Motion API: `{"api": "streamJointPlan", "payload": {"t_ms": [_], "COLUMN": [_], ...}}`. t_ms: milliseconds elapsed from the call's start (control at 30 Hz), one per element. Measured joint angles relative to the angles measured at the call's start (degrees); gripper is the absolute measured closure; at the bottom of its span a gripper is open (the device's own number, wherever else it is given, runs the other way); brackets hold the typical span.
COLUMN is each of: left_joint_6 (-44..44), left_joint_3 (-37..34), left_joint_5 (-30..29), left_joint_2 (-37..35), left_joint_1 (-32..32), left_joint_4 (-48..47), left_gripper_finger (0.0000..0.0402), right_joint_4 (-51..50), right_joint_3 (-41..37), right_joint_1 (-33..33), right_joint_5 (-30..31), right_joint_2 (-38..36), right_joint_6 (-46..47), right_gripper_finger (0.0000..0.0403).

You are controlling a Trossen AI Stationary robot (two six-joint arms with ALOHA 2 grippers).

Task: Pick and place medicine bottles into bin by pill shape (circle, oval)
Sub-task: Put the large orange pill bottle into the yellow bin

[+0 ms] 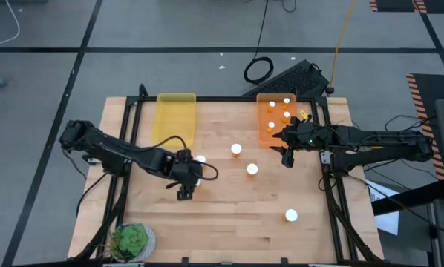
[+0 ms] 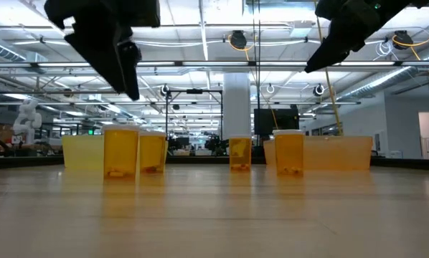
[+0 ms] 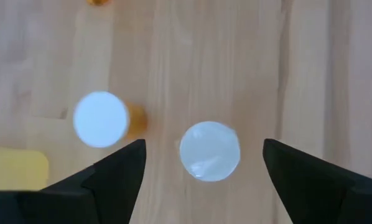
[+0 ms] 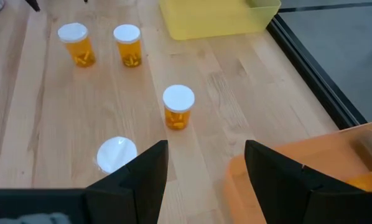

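Left claw (image 3: 201,180) is closest to its camera, fingers spread, hanging straight above a white-capped bottle (image 3: 209,151) that stands upright between them. A second bottle (image 3: 102,119) is just beside it. Long axis vertical, so a straight drop should straddle the cap. Smooth round caps, translucent orange plastic, wood-grain desk (image 1: 222,208). Right claw (image 4: 204,177) is also spread, holding nothing, at the orange bin (image 1: 275,119). Yellow bin (image 1: 175,119) is near the left arm.
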Motion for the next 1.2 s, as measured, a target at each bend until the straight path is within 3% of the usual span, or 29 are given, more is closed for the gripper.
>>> {"api": "streamJointPlan", "payload": {"t_ms": [500,1200], "left_joint_6": [1.2,0.6], "left_joint_3": [0.0,-0.5], "left_joint_5": [3.2,3.0], "left_joint_2": [7.3,11.1], "left_joint_1": [1.8,1.7], "left_joint_4": [0.0,0.0], "left_gripper_finger": [0.0076,0.0076], "right_joint_4": [0.0,-0.3], "right_joint_3": [0.0,0.0], "right_joint_1": [0.0,0.0], "right_joint_5": [0.0,-0.2], "right_joint_2": [0.0,0.0], "right_joint_6": [0.0,0.0], "right_gripper_finger": [0.0195,0.0195]}}
